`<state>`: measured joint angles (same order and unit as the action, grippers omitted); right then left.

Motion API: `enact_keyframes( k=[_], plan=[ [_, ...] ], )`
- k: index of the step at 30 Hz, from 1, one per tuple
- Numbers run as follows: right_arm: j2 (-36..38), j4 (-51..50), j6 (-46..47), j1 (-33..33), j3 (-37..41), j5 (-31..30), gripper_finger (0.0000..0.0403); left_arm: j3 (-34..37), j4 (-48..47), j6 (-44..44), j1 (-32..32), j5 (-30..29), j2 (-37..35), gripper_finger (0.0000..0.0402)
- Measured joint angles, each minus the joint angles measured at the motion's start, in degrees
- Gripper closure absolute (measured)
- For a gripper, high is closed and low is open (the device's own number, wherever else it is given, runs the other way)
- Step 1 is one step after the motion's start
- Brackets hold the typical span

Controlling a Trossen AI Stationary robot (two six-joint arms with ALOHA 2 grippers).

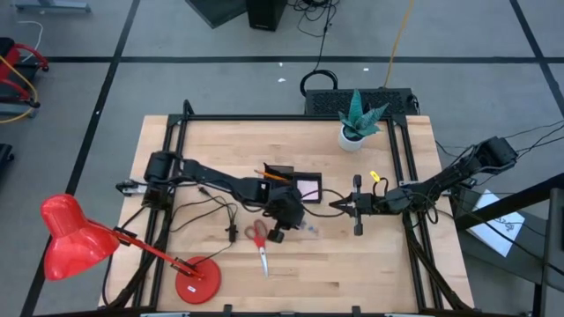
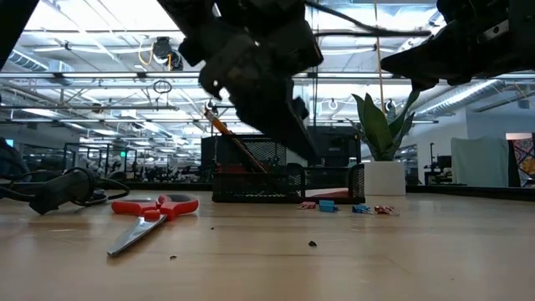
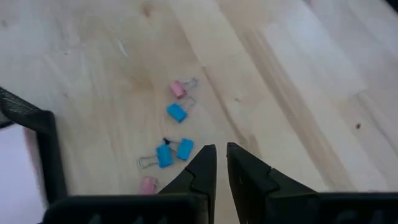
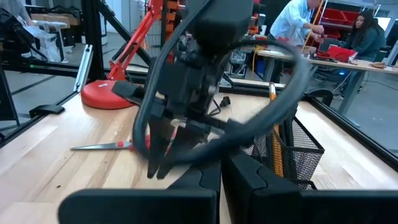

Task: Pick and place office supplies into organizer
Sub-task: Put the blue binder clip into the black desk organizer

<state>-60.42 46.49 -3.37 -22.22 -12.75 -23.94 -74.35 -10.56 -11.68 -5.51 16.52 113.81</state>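
The left hand [image 3: 221, 163], fingers nearly pressed together and empty, hovers over small blue and pink binder clips [image 3: 176, 112] scattered on the pale wooden bench [image 3: 298, 93], just beside the black mesh organizer [image 1: 293, 181]. The right hand [image 1: 336, 205], also pressed together, waits nearby. Red-handled scissors [image 1: 259, 239] lie apart.

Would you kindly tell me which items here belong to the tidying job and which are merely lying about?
Job: scissors, binder clips, pencils, sticky-note pad, yellow piece, organizer.
Lying about: red desk lamp, potted plant, black cables.
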Motion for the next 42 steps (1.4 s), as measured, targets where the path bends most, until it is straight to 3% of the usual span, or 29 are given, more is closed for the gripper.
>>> enact_keyframes(
  k=[11,19,25,34,37,42],
  plan=[
    [0.0,0.01,0.19,0.0,0.0,0.0,0.0399,0.0,0.32,-0.24,-0.03,-0.09,0.05,0.0355],
    [0.0,0.48,-0.23,0.83,0.0,-0.02,0.0399,0.0,0.76,-8.13,-0.2,-2.43,0.05,0.0355],
    [0.0,1.23,-1.3,1.27,0.0,0.0,0.0399,0.0,3.32,-7.15,-1.02,-8.49,0.05,0.0355],
    [0.33,13.86,-12.35,1.27,0.02,0.0,0.0399,0.04,13.1,-8.19,-4.43,-10.19,3.72,0.0353],
    [0.88,14.04,-12.17,1.25,0.02,0.08,0.0399,0.04,17.63,-8.79,-5.57,-10.78,4.91,0.0334],
    [0.94,11.96,-6.83,1.2,0.0,0.28,0.0399,0.0,20.75,-6.19,-5.42,-11.91,4.88,0.0265]
  ],
)
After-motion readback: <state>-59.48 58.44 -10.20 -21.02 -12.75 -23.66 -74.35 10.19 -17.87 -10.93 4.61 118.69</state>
